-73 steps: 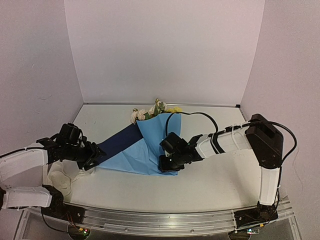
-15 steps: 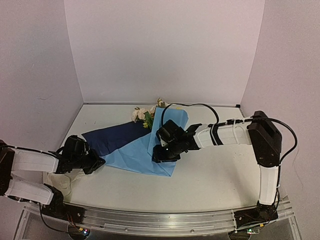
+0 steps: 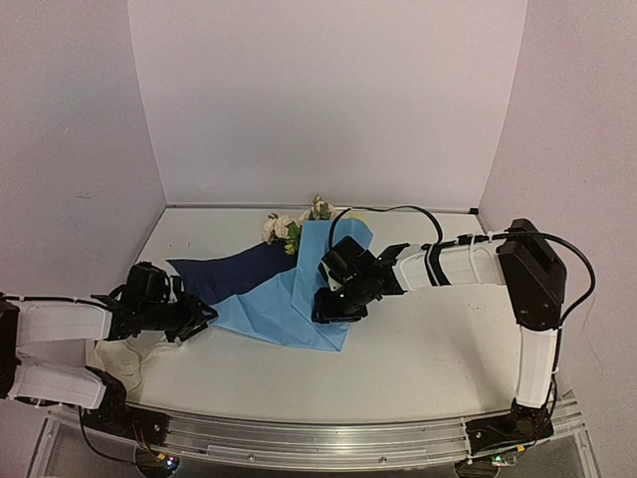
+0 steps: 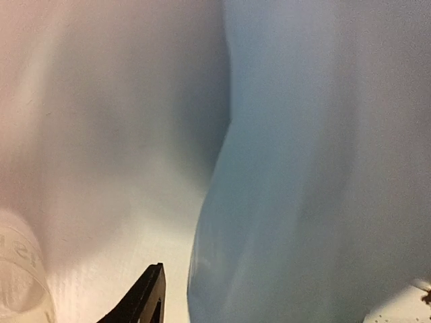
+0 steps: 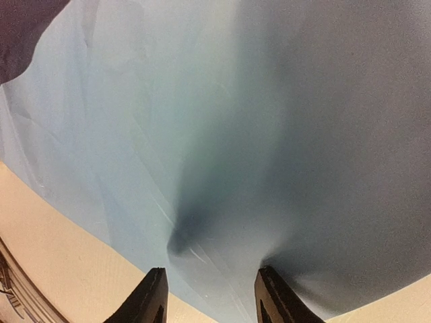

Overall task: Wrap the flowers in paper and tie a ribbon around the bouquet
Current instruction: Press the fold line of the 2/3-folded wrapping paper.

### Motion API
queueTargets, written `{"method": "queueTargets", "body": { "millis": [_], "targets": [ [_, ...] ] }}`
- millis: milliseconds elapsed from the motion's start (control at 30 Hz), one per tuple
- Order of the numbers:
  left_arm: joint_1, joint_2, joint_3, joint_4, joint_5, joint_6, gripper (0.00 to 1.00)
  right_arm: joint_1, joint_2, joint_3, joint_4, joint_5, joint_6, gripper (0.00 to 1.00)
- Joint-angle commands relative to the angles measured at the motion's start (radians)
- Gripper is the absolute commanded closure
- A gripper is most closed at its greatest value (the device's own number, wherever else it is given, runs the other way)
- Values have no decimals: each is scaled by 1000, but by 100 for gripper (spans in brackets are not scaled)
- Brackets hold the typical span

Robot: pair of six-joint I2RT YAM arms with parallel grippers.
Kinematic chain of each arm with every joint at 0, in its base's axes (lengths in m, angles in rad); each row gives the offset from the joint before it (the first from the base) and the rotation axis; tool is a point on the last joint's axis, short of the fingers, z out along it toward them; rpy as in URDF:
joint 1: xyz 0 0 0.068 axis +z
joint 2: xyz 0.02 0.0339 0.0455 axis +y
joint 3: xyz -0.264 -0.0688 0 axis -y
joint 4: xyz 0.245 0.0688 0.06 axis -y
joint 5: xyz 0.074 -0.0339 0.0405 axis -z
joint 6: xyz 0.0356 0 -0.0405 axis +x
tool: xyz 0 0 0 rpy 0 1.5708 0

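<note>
Flowers (image 3: 289,227): blooms poking out at the far end of the paper (image 3: 269,309)
Paper: light blue, folded over, lying on the table (image 3: 428,358)
Left jaws: at the paper's near-left corner, spread or closed cannot tell
Right jaws: spread, tips on the paper

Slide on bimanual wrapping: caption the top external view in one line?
Blue paper folded over the flowers, right tool down on it, left tool at its near-left edge.
</note>
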Motion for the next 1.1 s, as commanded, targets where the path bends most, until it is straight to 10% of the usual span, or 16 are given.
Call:
{"method": "queueTargets", "body": {
  "millis": [0,433,1067],
  "targets": [
    [-3,-120,110,-151,93,97,49,4,-24,5,-9,0,-9,54],
    [-202,68,442,-233,-38,101,36,3,-23,9,-10,3,7,55],
    [-270,680,622,195,209,99,46,4,-43,-12,-8,27,14,55]
  ]
}}
